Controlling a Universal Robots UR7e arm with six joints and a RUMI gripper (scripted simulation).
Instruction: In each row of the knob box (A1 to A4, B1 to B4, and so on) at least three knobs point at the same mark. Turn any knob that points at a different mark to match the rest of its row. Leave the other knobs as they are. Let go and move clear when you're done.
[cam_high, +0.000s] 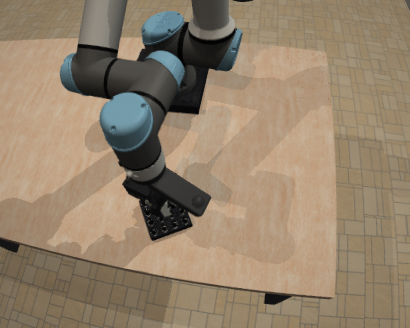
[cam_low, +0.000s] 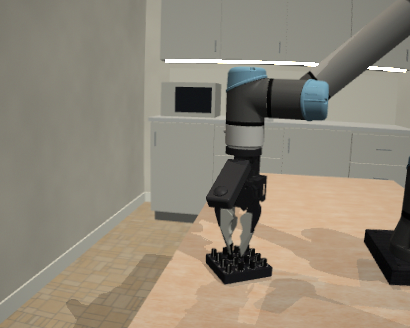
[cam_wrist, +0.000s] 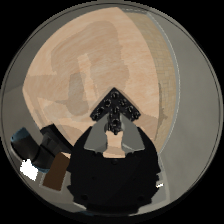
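The black knob box (cam_high: 172, 232) (cam_low: 248, 275) (cam_wrist: 114, 90) sits flat on the table, its upright black knobs in rows. Their pointers, the marks and the row labels are too small and dark to read. My gripper (cam_low: 237, 253) (cam_wrist: 114, 113) points straight down over the box, its pale fingertips low among the knobs. The tips stand a little apart, with a narrow gap between them, on either side of a knob near the box's middle. No firm grip on that knob shows. The fingers and the gripper body hide part of the box in each view.
The box stands on the wooden table (cam_high: 310, 200) (cam_low: 350, 210), near the table's edge. The arm's dark base (cam_high: 187, 104) (cam_low: 387, 262) stands on the table well away from the box. Cabinets and a microwave (cam_low: 192, 99) are in the background.
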